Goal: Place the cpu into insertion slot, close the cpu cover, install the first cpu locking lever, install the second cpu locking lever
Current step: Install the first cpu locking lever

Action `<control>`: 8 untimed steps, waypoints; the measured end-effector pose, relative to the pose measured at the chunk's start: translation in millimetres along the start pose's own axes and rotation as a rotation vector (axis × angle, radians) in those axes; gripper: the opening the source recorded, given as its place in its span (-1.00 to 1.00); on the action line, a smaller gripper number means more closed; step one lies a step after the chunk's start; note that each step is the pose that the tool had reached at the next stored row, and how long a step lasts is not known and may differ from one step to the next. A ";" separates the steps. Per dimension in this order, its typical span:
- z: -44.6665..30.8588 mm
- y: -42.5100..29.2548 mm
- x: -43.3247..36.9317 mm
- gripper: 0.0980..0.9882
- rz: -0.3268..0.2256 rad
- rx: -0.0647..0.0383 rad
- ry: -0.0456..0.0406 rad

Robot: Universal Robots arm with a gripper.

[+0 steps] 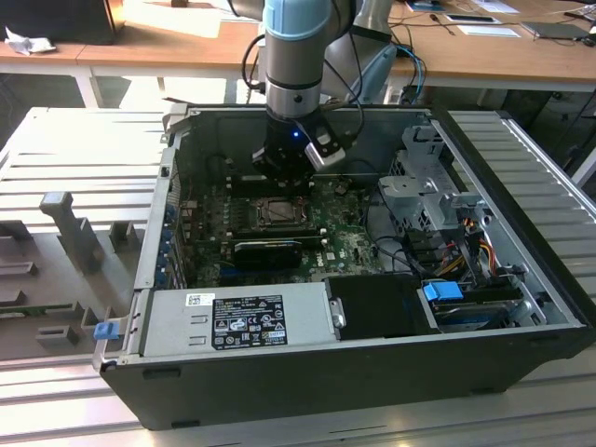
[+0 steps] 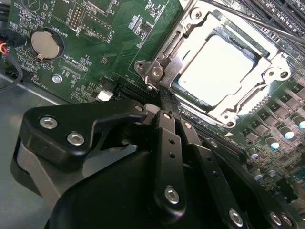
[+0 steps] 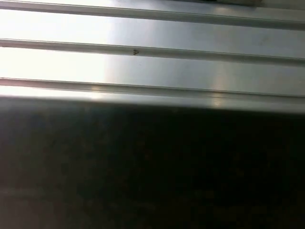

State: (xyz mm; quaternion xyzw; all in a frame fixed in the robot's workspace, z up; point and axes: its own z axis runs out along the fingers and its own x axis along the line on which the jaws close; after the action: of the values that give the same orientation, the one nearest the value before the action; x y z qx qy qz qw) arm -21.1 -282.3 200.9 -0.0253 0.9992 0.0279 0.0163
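In the exterior view an open computer case (image 1: 521, 279) lies on its side on a ribbed metal table (image 1: 56, 149). Inside it are the green motherboard (image 1: 354, 244), a grey power supply (image 1: 237, 321) at the near edge, a drive cage (image 1: 424, 200) with coloured cables toward the exterior view's right, and a blue tab (image 1: 445, 291). The cpu (image 1: 277, 213) sits in its socket in the middle of the board, and the cpu cover (image 1: 277, 226) lies flat around it. The arm (image 1: 296, 56) comes down from above almost vertically, and the gripper (image 1: 284, 172) hangs inside the case, just above the far edge of the socket. In the second wrist view the cpu (image 2: 217, 64) shows bright through the square opening of the cover (image 2: 188, 36), which is closed down over it. The black fingers (image 2: 167, 129) are pressed together with no gap, and their tip touches or nearly touches the hinge corner of the cover; they hold nothing. A round coin battery (image 2: 46, 44) sits on the board, well apart. In the first wrist view there are ribbed metal strips (image 3: 152, 62) above a dark surface (image 3: 152, 167).
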 end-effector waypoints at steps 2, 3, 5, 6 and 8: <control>0.3 0.0 0.0 -0.98 0.000 -0.012 -0.0009; 0.3 0.1 0.0 -0.98 0.001 -0.018 -0.0011; 0.0 0.2 -0.1 -0.98 0.001 -0.019 -0.0014; -0.9 0.3 -0.2 -0.98 0.001 -0.020 -0.0019; -7.0 0.5 -0.3 -0.98 0.001 -0.019 -0.0012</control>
State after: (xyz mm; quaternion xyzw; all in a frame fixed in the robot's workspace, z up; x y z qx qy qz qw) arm -21.0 -282.2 207.9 -0.0251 0.9989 0.0373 0.0167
